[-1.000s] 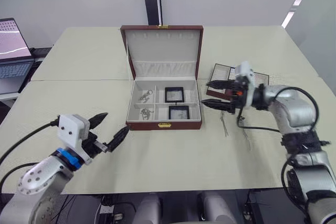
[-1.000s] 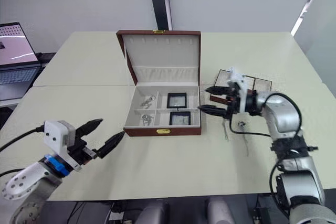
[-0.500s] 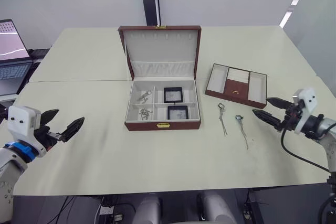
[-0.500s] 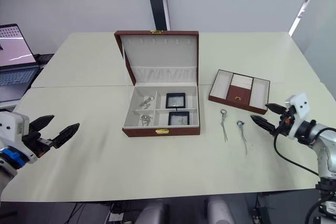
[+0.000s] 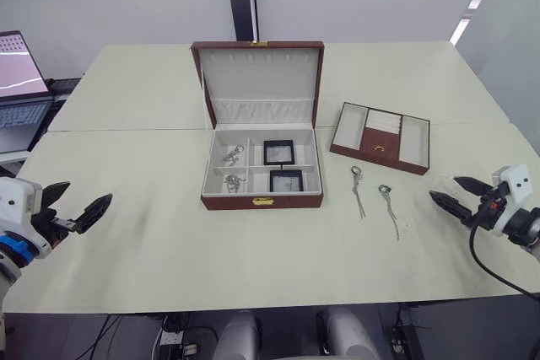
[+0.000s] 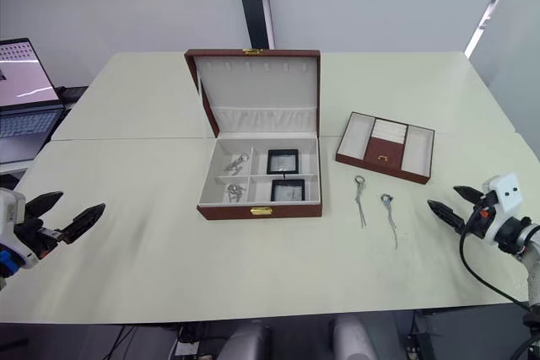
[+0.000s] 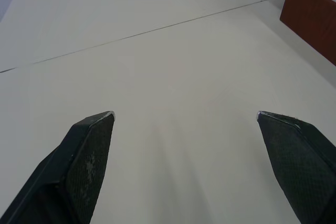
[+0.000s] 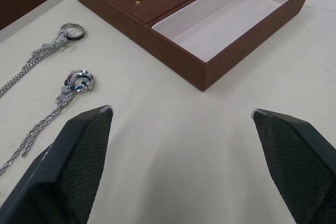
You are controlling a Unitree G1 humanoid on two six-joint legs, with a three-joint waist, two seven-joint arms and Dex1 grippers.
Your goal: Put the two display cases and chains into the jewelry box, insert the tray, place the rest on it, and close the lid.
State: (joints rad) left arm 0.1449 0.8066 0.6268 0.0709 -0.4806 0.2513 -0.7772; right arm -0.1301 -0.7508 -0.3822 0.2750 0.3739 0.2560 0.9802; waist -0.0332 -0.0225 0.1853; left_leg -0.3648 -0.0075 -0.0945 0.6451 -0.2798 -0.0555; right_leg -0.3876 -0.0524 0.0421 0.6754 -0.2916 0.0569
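The jewelry box (image 5: 262, 201) stands open mid-table with its lid (image 5: 261, 82) upright. The two display cases (image 5: 279, 152) (image 5: 286, 180) lie in its right compartments, and silver chains (image 5: 234, 155) (image 5: 233, 182) in its left ones. To the right of the box, the tray (image 5: 414, 165) rests on the table. In front of the tray lie two more chains with rings (image 5: 358, 189) (image 5: 389, 206), shown close up in the right wrist view (image 8: 37, 59) (image 8: 52, 111) beside the tray (image 8: 157, 51). My left gripper (image 5: 90, 190) hangs open and empty at the table's left edge. My right gripper (image 5: 443, 186) is open and empty near the right edge.
A laptop (image 5: 17, 82) sits on a stand past the table's far left corner. A seam (image 5: 126, 130) crosses the table behind the box's base. In the left wrist view, bare tabletop lies between the fingers, with a corner of the box (image 7: 310, 19) at the side.
Both arms have drawn back outward. The right gripper left the spot beside the box and tray for the right edge. The left gripper went to the left edge.
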